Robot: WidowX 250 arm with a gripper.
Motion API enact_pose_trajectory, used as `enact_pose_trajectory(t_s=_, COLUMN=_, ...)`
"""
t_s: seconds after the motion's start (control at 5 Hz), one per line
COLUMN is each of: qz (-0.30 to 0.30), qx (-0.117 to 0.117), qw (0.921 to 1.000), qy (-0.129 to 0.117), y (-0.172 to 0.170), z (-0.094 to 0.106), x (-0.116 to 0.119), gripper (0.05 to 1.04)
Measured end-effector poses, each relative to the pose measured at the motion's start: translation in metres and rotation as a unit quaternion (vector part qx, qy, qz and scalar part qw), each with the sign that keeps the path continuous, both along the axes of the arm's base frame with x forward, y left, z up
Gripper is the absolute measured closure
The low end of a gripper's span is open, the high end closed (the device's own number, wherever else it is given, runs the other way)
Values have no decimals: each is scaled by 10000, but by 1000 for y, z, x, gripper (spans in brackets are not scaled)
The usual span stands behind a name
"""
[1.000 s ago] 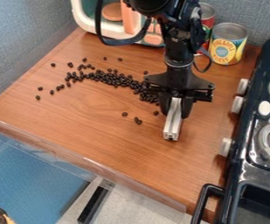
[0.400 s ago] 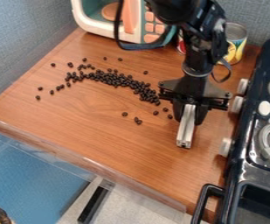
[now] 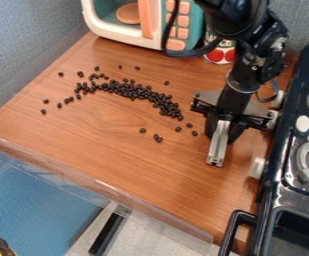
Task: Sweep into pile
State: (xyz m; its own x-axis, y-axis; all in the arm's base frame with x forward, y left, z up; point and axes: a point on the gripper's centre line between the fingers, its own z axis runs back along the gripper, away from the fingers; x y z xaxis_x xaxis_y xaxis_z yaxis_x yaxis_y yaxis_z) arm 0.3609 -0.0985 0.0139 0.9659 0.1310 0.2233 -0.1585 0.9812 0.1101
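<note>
My black gripper (image 3: 221, 131) hangs over the right part of the wooden counter, shut on a silver metal bar (image 3: 217, 144) that points down toward the front. To its left, dark round beans (image 3: 135, 91) lie in a curved band across the back half of the counter. Several loose beans are scattered left of and behind the band. A few more lie in front of it, one of them close to the gripper's left side. The bar stands apart from the beans.
A toy microwave (image 3: 120, 20) stands at the back edge, with a can (image 3: 219, 52) beside it, partly behind the arm. The black toy stove (image 3: 291, 150) with its knobs borders the counter's right side. A clear rim (image 3: 110, 187) runs along the front edge.
The gripper has moved right with the metal bar, away from the right end of the bean band, uncovering beans there. The arm now hides more of the cans and less of the microwave.
</note>
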Motion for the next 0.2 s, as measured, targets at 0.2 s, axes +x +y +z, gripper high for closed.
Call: enact_pose_trajectory(t_s=0.2, qz=67, qx=174, qw=9998, qy=115, y=2, z=-1, x=8, gripper=703)
